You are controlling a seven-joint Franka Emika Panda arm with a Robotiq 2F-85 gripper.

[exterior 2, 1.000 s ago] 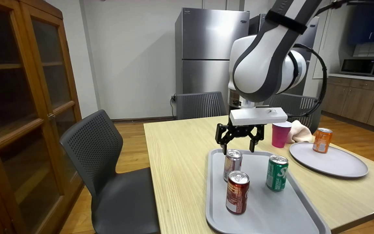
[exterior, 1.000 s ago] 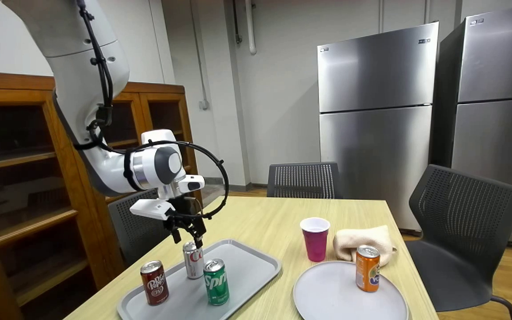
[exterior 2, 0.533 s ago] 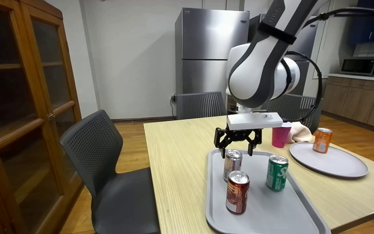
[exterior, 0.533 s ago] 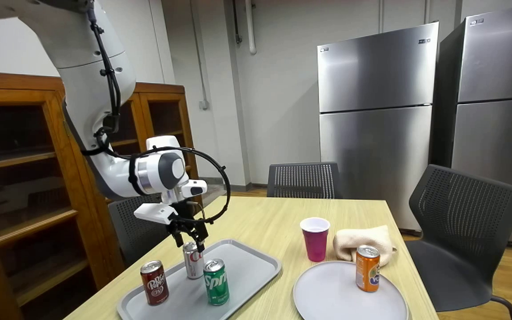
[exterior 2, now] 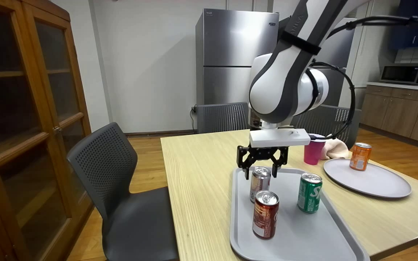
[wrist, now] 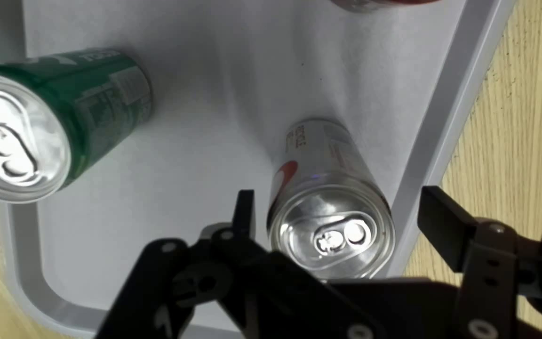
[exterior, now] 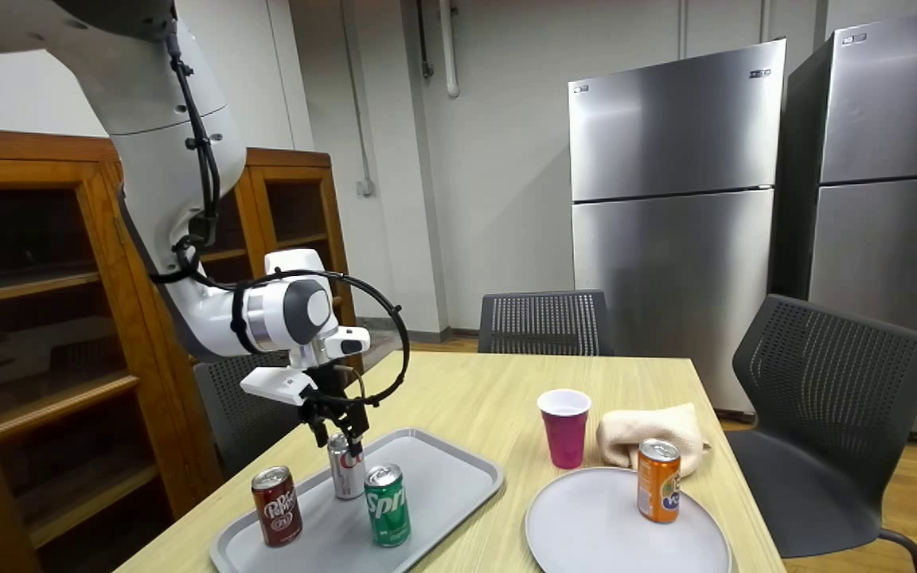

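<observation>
Above a gray tray (exterior: 446, 469) on a pale wooden desk (exterior: 466, 390), a black gripper (exterior 2: 260, 173) at the end of a white robot arm (exterior 2: 270, 87) points downward, its two fingers (wrist: 442, 226) spread apart. Between them rises the top of a silver can (wrist: 332, 202) with red lettering, standing upright on the tray. From the wrist, a gap shows on each side of the can, the narrower one at its 9 o'clock.

Taking the silver can as the clock's center in an exterior view, a dark red Dr Pepper can (exterior: 277, 507) stands at 8 o'clock and a green Sprite can (exterior: 388, 507) between 4 and 5 o'clock, both upright on the same tray. Farther off, between 3 and 4 o'clock, a round gray plate (exterior: 586, 517) lies on the desk, with an orange can (exterior: 659, 481) upright toward the plate's own 1 o'clock. Near the plate's rim, a pink cup (exterior: 564, 430) stands at its 11 o'clock and a cream cloth (exterior: 626, 434) lies bunched just past its 12. Beyond the desk, a steel refrigerator (exterior: 669, 255) stands at the silver can's 2 o'clock and a glass-fronted wooden cabinet (exterior: 128, 334) at its 10.
</observation>
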